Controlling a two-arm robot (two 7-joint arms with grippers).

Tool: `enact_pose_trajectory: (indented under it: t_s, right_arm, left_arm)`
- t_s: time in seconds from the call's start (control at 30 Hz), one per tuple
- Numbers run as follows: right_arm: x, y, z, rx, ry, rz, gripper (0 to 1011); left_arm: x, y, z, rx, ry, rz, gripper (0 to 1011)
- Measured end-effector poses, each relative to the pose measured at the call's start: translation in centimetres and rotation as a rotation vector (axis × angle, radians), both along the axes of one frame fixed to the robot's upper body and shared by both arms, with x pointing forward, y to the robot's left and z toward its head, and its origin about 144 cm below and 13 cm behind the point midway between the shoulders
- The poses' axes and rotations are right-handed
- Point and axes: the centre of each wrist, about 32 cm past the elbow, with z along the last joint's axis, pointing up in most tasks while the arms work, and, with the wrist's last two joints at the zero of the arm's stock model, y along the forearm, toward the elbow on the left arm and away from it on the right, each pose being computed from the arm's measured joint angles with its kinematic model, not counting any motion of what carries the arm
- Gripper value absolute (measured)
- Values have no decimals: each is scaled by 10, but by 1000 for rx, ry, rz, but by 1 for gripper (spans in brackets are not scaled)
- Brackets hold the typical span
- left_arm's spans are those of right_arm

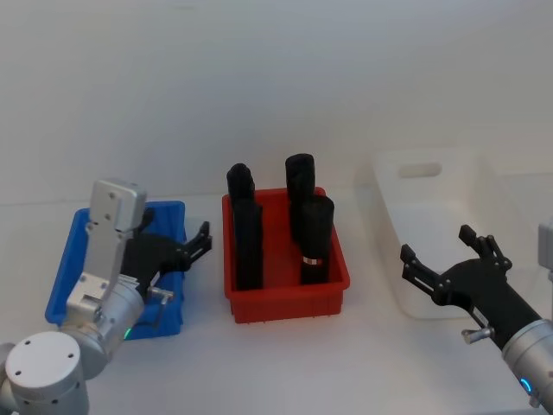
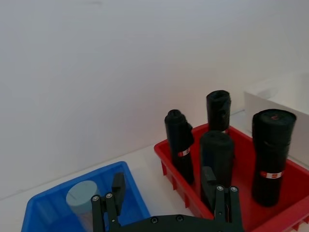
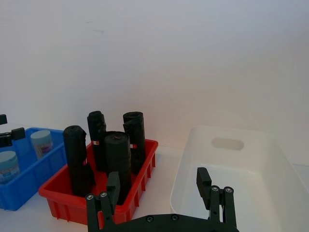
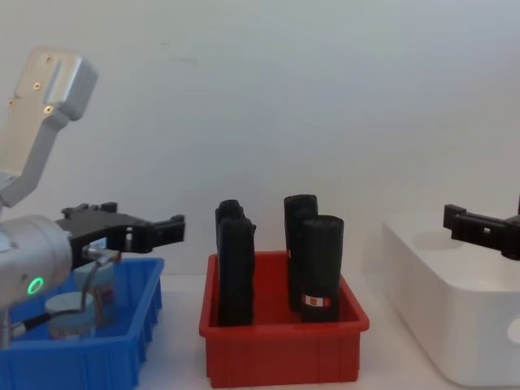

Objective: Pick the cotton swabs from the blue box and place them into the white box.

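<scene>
Left claw (image 1: 194, 245) released over blue box (image 1: 66, 266), right claw (image 1: 436, 245) released by white box (image 1: 406, 175)

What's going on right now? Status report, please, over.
Left hand open above blue box. Right hand open by white box. Two swab jars in blue box. Red box of black rolls stands between.

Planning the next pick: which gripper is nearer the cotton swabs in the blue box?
Left. The left gripper hovers open above the blue box holding the cotton swabs; the right gripper is open by the white box, beyond the red bin.
</scene>
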Motion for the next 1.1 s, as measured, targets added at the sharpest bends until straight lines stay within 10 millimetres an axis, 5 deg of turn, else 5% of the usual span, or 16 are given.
enact_pose_trajectory:
  t_s: [1.1]
  right_arm:
    - [0,0,0,0,0,0,1001]
  left_arm:
    - [16,54,-18,-48,209,154,1003]
